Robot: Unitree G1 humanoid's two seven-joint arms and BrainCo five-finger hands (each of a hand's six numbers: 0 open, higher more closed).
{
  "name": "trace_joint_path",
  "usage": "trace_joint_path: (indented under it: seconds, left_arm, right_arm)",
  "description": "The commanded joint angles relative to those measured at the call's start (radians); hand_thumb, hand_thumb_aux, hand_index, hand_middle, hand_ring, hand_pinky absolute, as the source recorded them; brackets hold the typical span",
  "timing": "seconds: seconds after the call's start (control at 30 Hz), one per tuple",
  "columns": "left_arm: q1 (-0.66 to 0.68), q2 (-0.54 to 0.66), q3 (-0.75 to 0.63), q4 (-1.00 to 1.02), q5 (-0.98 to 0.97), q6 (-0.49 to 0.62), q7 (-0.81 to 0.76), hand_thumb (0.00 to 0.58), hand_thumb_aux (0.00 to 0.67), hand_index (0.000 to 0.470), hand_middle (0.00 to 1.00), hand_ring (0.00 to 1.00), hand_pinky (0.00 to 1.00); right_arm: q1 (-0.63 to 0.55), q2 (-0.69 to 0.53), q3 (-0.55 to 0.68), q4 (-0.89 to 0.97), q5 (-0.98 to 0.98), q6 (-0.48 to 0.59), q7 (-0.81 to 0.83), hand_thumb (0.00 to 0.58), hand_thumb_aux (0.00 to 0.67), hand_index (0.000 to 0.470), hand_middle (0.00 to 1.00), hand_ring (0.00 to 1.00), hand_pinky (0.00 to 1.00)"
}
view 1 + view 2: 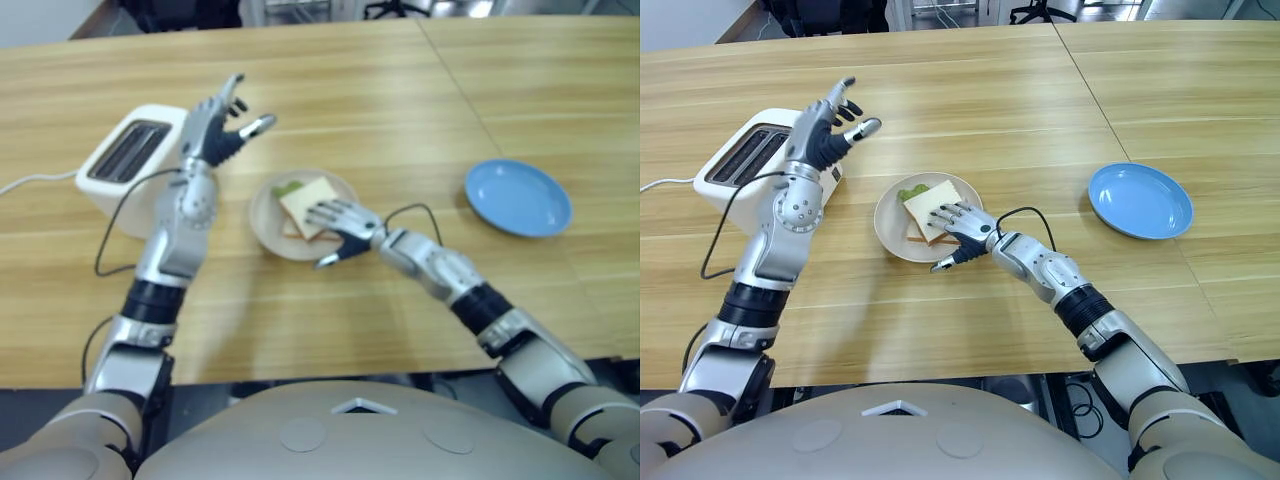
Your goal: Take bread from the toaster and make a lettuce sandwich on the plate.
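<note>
Presently the left hand (820, 135) is raised above the table (970, 110), just beside the toaster's right end, with its fingers spread wide and nothing in them. The right hand (962, 225) lies low over the plate (890, 230), palm down. Its fingers are stretched out flat on the top slice of bread (925, 205), and its thumb points toward the near rim. The hand is not closed around anything; it rests on the bread without gripping it. The plate is round and tan and sits near the middle of the table. It holds the sandwich: the pale top slice lies askew, lettuce (912, 189) shows green at its far-left edge, and the edge of a lower slice shows at the near side. The sandwich sits within the rim, with bare plate on the left. The toaster (740, 160) stands to the left, well apart from the plate, its two slots facing up and dark inside. A white cord (665, 185) runs off from it to the left edge of the table. A blue plate (1140, 200) lies far to the right, well apart from the sandwich, its surface bare. Open wood lies between the two plates and across the far half of the table. The near edge runs close below the right forearm.
</note>
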Motion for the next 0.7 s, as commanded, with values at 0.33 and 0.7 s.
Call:
trace_joint_path:
  seconds: [0.33, 0.7]
  left_arm:
    - [0.215, 0.025, 0.068, -0.086, -0.411, 0.056, -0.387, 0.580, 0.670, 0.460, 1.00, 1.00, 1.00]
    - [0.432, 0.309, 0.184, -0.377, -0.487, 0.201, -0.593, 0.580, 0.670, 0.460, 1.00, 1.00, 1.00]
  right_arm:
    - [0.213, -0.107, -0.267, -0.372, 0.274, -0.198, -0.265, 0.580, 0.670, 0.460, 1.00, 1.00, 1.00]
    - [0.568, -0.234, -0.440, -0.622, 0.444, -0.116, 0.024, 0.580, 0.670, 0.460, 1.00, 1.00, 1.00]
